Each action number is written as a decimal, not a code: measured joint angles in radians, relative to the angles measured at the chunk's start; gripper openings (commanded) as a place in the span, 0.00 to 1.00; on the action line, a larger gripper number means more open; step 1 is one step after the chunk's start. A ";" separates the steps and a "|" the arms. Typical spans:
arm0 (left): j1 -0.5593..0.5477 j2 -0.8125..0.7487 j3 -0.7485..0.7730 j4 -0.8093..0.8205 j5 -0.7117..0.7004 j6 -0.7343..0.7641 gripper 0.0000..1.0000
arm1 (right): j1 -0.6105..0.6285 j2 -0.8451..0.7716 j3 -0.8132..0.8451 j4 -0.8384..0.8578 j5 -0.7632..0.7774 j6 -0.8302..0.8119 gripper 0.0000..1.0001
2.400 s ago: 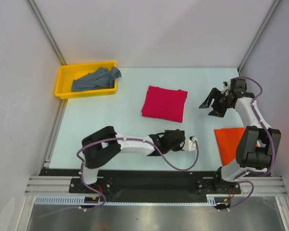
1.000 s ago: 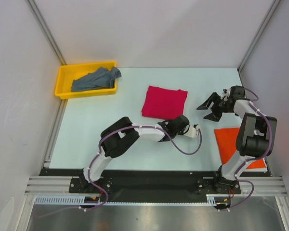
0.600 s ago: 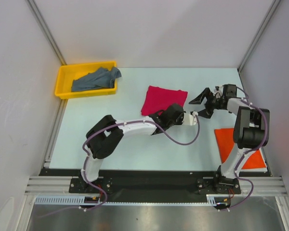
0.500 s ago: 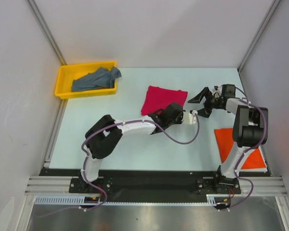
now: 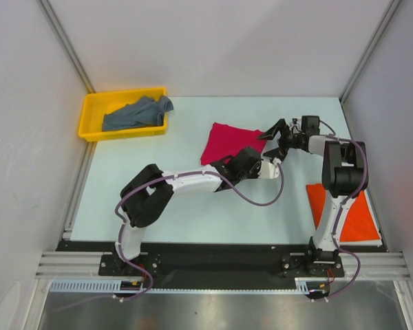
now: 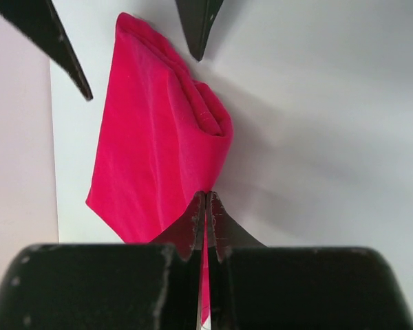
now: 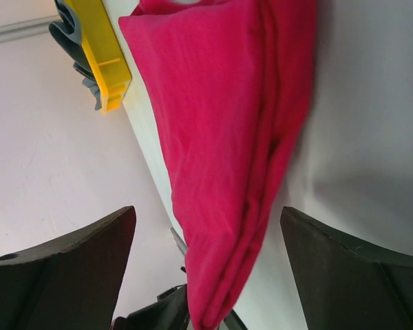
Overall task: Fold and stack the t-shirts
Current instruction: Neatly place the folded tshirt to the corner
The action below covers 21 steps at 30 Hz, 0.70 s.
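Left gripper [image 6: 205,206]: pinching corner of pink shirt [image 5: 226,141].
Right gripper [image 5: 269,146]: spread wide beside that shirt.
Orange shirt [image 5: 354,220]: flat, near right.
Grey shirt [image 5: 134,113]: in tray [image 5: 124,133].

Pale table [image 5: 158,199], plain white walls [image 5: 227,41]

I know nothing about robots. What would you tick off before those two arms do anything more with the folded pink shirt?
1. Left gripper pinching the folded crimson-pink cloth t-shirt: ok, jaws shut on its edge.
2. Right gripper open for its grab: ok, jaws spread wide.
3. Right gripper lined up: ok, the shirt sits ahead between its jaws.
4. Bright orange-red cloth t-shirt laid flat: ok where visible.
5. Grey-blue cloth t-shirt folded: not ok, crumpled in the yellow plastic tray.
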 measured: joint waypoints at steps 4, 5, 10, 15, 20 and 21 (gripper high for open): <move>0.002 -0.013 0.000 -0.016 0.000 -0.001 0.00 | 0.031 0.025 0.042 0.007 0.016 0.027 0.88; 0.003 -0.018 0.000 -0.020 0.000 -0.002 0.00 | 0.037 0.034 0.053 0.006 0.021 0.030 0.88; 0.008 -0.039 0.000 -0.034 0.000 -0.002 0.00 | 0.042 0.045 0.066 -0.036 0.064 0.021 0.85; 0.011 -0.046 0.000 -0.047 0.000 -0.002 0.00 | 0.043 0.045 0.066 -0.062 0.100 0.014 0.83; 0.012 -0.052 0.000 -0.059 0.006 -0.003 0.00 | 0.044 0.055 0.066 -0.051 0.112 0.017 0.78; 0.012 -0.053 0.000 -0.061 0.009 -0.003 0.00 | 0.045 0.065 0.068 -0.043 0.113 0.019 0.75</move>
